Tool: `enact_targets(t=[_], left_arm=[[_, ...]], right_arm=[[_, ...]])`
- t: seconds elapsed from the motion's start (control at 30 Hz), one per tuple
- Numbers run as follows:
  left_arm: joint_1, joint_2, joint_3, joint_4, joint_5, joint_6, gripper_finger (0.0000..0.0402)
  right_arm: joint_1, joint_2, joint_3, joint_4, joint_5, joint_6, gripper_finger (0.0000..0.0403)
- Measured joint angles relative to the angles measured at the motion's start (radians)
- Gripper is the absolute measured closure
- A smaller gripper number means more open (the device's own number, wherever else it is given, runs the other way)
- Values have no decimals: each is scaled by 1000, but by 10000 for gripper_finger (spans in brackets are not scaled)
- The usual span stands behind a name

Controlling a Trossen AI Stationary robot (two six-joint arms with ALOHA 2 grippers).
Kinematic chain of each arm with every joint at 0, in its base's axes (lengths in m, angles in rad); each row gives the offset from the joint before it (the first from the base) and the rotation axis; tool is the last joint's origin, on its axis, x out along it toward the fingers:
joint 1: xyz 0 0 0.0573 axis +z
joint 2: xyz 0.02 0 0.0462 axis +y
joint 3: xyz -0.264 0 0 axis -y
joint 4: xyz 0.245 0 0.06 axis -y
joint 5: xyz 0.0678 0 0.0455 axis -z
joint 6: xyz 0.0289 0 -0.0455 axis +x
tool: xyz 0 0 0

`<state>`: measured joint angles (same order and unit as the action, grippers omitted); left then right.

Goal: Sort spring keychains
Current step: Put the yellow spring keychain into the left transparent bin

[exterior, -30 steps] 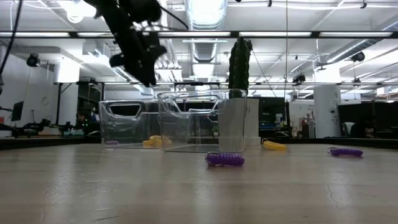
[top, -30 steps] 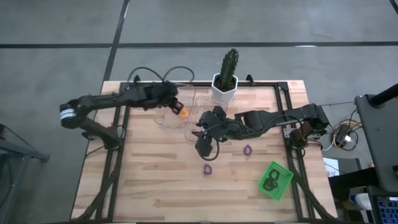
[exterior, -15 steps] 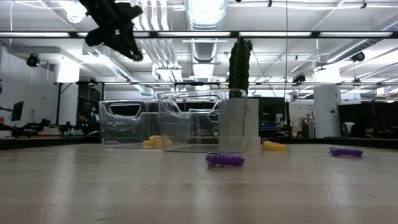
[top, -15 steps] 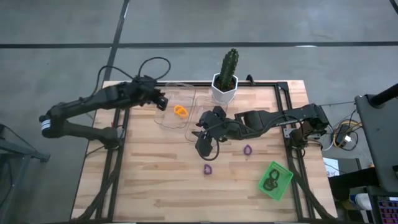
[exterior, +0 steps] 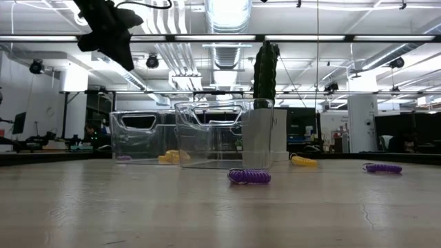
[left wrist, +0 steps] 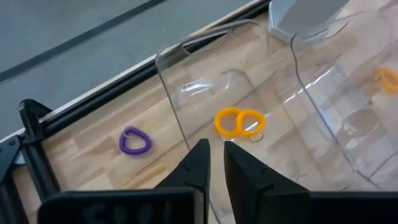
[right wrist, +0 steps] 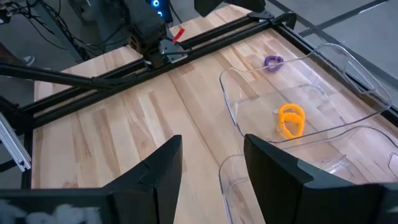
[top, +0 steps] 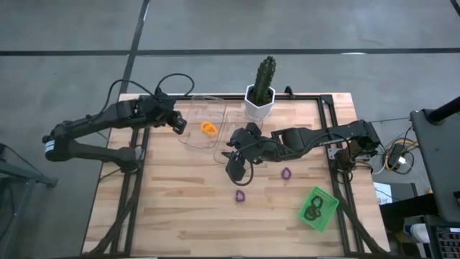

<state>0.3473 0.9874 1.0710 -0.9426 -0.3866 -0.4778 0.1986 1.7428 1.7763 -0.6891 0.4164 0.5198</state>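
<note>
I see a matt pale plank-wood desk (top: 180, 208), two glossy clear plastic bins (left wrist: 249, 112), and coiled orange plastic keychains (left wrist: 239, 122).

Bright even overhead light, ceiling lamps (exterior: 227, 14) glaring, soft shadows, near tabletop (exterior: 207, 207) blurred

Orange keychain (top: 208, 129), purple keychain (top: 240, 196), green tray (top: 327, 203), white pot (top: 257, 106)
</note>
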Motion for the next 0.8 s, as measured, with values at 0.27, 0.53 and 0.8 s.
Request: enact_targets(t=[0.27,0.53,0.8], left_arm=[[0,-14,-73,7,0,55,368],[0,-90,-151,9,3,49,368],[0,-218,-195,53,4,49,368]], right_arm=[[-2,0,0,-37,-46,-82,234],[-59,-41,0,-556,-28,172,252],[-63,-46,-10,-829,-52,334,266]])
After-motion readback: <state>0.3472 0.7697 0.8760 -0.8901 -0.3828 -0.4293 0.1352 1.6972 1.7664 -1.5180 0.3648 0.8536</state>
